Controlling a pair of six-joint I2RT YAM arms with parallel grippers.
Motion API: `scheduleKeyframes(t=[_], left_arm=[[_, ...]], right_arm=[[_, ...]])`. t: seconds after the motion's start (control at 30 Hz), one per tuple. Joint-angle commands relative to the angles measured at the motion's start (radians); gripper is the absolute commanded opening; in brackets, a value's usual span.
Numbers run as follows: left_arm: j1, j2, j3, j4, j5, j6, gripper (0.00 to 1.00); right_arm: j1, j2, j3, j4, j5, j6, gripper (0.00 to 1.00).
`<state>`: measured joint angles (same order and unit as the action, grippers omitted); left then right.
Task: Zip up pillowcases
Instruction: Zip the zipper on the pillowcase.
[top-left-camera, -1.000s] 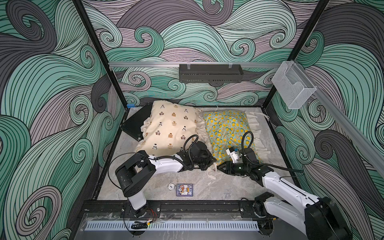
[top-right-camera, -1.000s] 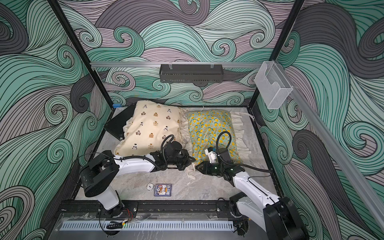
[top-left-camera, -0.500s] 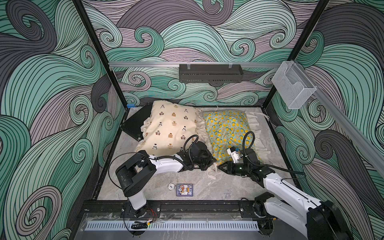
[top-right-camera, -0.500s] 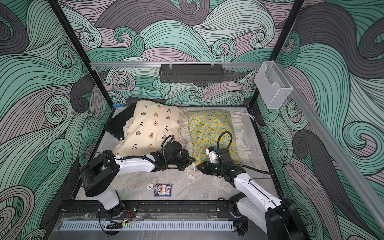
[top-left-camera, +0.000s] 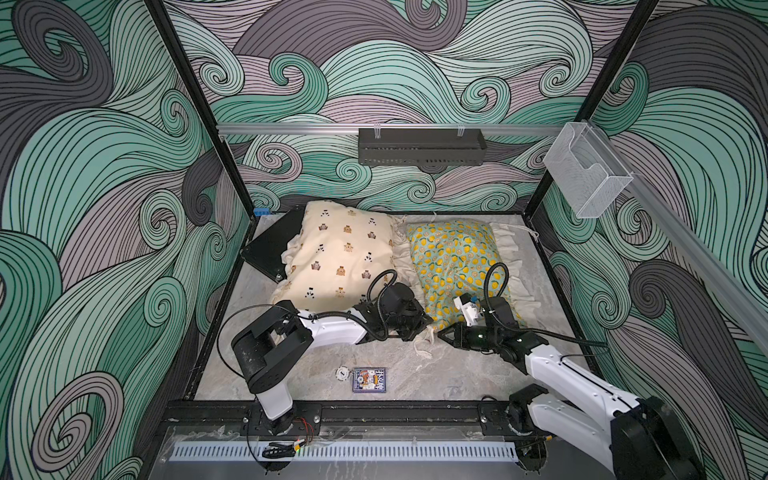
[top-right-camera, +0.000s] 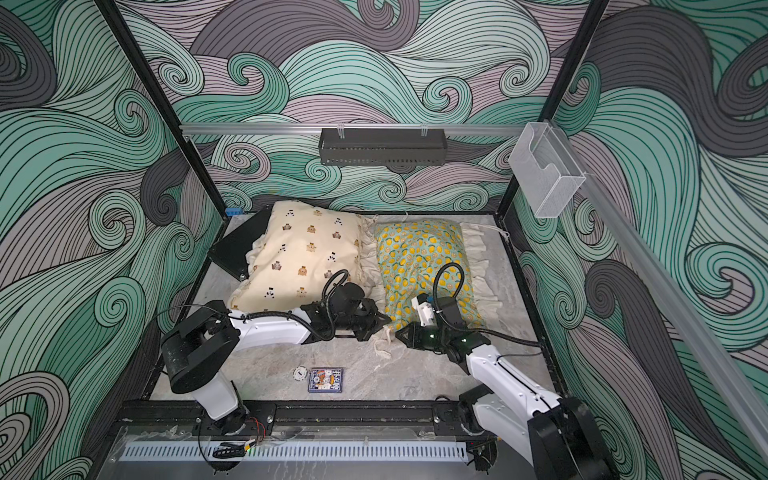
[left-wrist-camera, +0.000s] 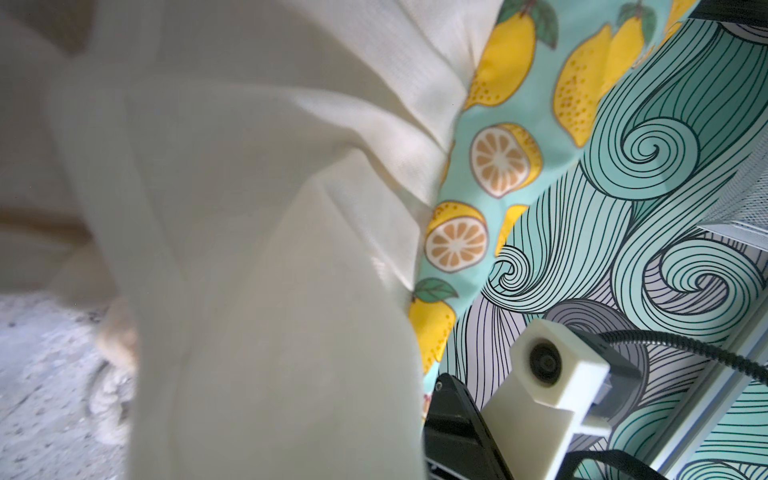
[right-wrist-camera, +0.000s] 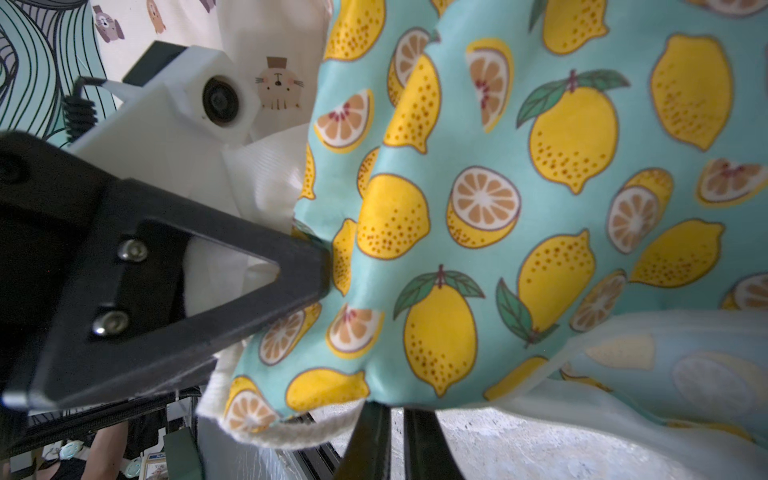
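- Left gripper (top-left-camera: 428, 322): jaws closed on the near corner of the lemon case (top-left-camera: 453, 257), where the cream ruffle (left-wrist-camera: 249, 208) meets the print. The ruffle fills most of the left wrist view.
- In the right wrist view, one black finger (right-wrist-camera: 299, 270) of the left gripper has its tip against that seam.
- Right gripper (top-left-camera: 444, 334): it points toward the left gripper, tips near each other but apart. Its jaws are drawn almost together, with only a thin slit between them, at the lemon case's hem. Whether they pinch the hem cannot be told.
- Cord (top-left-camera: 422, 349): a frayed cream end lying on the table (top-left-camera: 457, 374) just in front of both grippers.
- Lemon case: mint with yellow lemons, on the far right part of the table, its near corner between the two grippers.
- Bear case (top-left-camera: 340, 257): larger and cream, just left of the lemon case with their ruffles touching. The left arm crosses its near edge.
- Black case (top-left-camera: 270, 249): flat, partly covered by the bear case's far left side.
- Card (top-left-camera: 369, 379) and small white disc (top-left-camera: 342, 372): side by side near the table's front edge, well apart from both cases.
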<state>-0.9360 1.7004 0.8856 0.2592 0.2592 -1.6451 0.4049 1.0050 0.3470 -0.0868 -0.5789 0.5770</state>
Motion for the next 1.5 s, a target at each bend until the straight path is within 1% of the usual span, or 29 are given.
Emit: scheduleKeyframes(t=[0.0,0.13,0.27,0.47,0.63,0.87,1.4,1.47], left_arm=[[0.007,0.014,0.03,0.015,0.003,0.012,0.0],[0.008,0.014,0.029,0.015,0.002,0.013,0.0],[0.009,0.011,0.029,0.014,-0.002,0.018,0.0],[0.018,0.005,0.031,0.016,-0.006,0.045,0.0],[0.026,-0.022,0.033,-0.03,-0.023,0.084,0.0],[0.038,-0.071,0.035,-0.082,-0.055,0.134,0.0],[0.087,-0.17,0.032,-0.189,-0.102,0.232,0.0],[0.097,-0.178,0.03,-0.204,-0.103,0.245,0.0]], right_arm=[[0.004,0.0,-0.013,0.033,0.008,0.0,0.1],[0.003,-0.008,-0.019,0.035,0.007,0.004,0.07],[0.003,-0.016,-0.016,0.015,0.005,0.012,0.06],[0.003,-0.048,-0.001,-0.053,0.02,0.009,0.04],[0.004,-0.062,0.019,-0.117,0.023,0.014,0.02],[0.003,-0.042,0.049,-0.184,0.015,0.005,0.0],[0.003,0.014,0.099,-0.265,0.07,-0.014,0.0],[0.003,0.013,0.101,-0.302,0.082,-0.013,0.0]])
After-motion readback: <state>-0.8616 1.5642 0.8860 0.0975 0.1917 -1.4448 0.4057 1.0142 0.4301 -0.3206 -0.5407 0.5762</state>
